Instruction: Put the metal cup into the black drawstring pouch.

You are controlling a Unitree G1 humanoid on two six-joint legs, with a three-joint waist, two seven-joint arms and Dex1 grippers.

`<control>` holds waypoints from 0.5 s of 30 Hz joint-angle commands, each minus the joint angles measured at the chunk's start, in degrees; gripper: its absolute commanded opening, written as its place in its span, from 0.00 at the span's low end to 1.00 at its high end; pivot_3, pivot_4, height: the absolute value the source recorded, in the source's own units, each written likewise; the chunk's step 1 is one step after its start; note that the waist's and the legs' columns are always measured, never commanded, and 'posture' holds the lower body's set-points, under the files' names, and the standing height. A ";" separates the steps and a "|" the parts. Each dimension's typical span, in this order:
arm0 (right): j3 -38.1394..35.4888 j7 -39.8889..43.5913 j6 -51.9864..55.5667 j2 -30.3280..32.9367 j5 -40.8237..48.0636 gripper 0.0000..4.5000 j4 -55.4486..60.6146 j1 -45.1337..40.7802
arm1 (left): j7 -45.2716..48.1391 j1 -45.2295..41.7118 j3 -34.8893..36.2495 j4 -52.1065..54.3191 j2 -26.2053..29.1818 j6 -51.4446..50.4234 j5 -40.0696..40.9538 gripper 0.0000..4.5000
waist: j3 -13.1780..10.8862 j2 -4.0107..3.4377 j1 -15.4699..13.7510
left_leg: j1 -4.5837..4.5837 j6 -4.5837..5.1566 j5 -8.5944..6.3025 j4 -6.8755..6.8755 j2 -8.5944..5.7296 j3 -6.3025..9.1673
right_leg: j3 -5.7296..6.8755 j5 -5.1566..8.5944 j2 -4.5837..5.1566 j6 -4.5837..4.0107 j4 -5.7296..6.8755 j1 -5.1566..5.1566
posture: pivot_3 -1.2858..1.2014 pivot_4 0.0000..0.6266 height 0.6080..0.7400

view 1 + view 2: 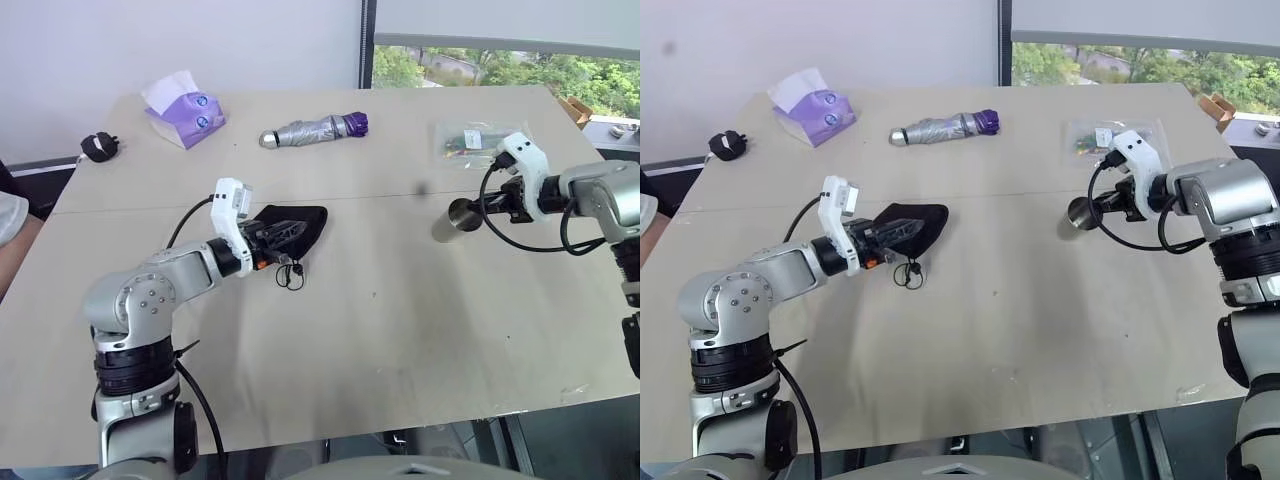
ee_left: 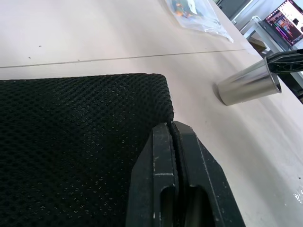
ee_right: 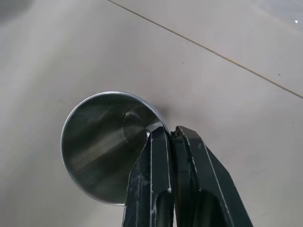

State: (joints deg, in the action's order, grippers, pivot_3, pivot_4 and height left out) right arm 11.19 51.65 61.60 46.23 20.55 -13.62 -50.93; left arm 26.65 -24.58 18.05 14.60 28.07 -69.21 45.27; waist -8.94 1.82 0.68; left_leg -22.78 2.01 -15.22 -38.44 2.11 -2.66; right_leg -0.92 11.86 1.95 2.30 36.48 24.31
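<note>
One metal cup (image 1: 458,220), a smooth, slightly tapered tumbler of shiny steel with no handle, sits tilted on the right part of the pale wooden table (image 1: 400,330), its open mouth turned toward the right gripper (image 1: 492,211). That gripper's two black fingers are pressed together on the thin rim of the cup, one inside the mouth and one outside, as the right wrist view shows; the polished inner wall there reflects soft grey streaks. Whether the cup's base touches the tabletop cannot be told.

Well apart from it, left of the table's middle, is the black drawstring pouch (image 1: 297,225), a flat bag of coarse, dimpled mesh fabric with rounded corners. The left gripper (image 1: 272,238) is clamped on one edge of the pouch, its fingers closed tight with the cloth pinched between them. A thin black cord (image 1: 290,274) hangs in a small loop from the pouch beside the gripper.

Farther back lie a folded umbrella (image 1: 315,130) of crinkled silver fabric with a purple end, a purple tissue pack (image 1: 186,115) with a white sheet sticking up, a black plug adapter (image 1: 99,146) near the left edge, and a clear plastic bag (image 1: 470,137) of small items just behind the right gripper.
</note>
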 commanded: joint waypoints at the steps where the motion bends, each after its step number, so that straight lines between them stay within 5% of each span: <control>1: -7.19 -1.57 3.98 -1.74 4.13 0.01 5.15 2.54 | 0.51 -1.60 2.09 -0.71 0.39 0.84 2.14 0.00 | 0.00 0.00 0.10 | 0.00 0.00 0.00 0.00 0.00 0.00 | 0.01 0.00 -0.02 0.00 0.01 0.00 | 0.52 0.24 1.00; 4: -15.07 -3.50 8.45 -5.46 9.90 0.01 11.70 5.81 | -0.19 -2.82 3.59 -2.42 -0.41 -0.07 3.83 0.00 | 0.00 0.00 0.08 | 0.02 0.00 0.00 0.00 0.00 0.02 | 0.01 0.00 -0.03 0.00 0.06 0.01 | 0.52 0.24 1.00; 9: -30.22 -13.48 8.52 -25.00 21.54 0.01 23.34 13.22 | -2.02 -4.42 5.13 -4.61 -1.46 -1.52 6.12 0.00 | 0.00 0.00 0.10 | 0.01 0.00 0.00 0.01 0.06 0.13 | 0.06 0.00 -0.06 0.01 0.20 0.05 | 0.52 0.24 1.00; 15: -28.58 -21.29 -4.48 -44.89 22.51 0.01 22.36 18.74 | -5.71 -6.18 6.84 -6.32 -3.40 -3.09 8.82 0.00 | -0.02 -0.04 0.04 | -0.06 -0.02 0.01 0.01 0.02 0.10 | 0.05 0.00 0.00 0.01 0.30 0.16 | 0.52 0.24 1.00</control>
State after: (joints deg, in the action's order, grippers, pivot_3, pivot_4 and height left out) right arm -16.71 31.45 61.41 2.61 41.88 7.89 -31.78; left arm 21.87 -29.22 22.99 7.88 24.69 -71.91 52.18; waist -8.95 1.78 0.72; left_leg -22.84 1.98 -15.21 -38.44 2.11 -2.59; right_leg -0.89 11.86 1.98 2.31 36.79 24.48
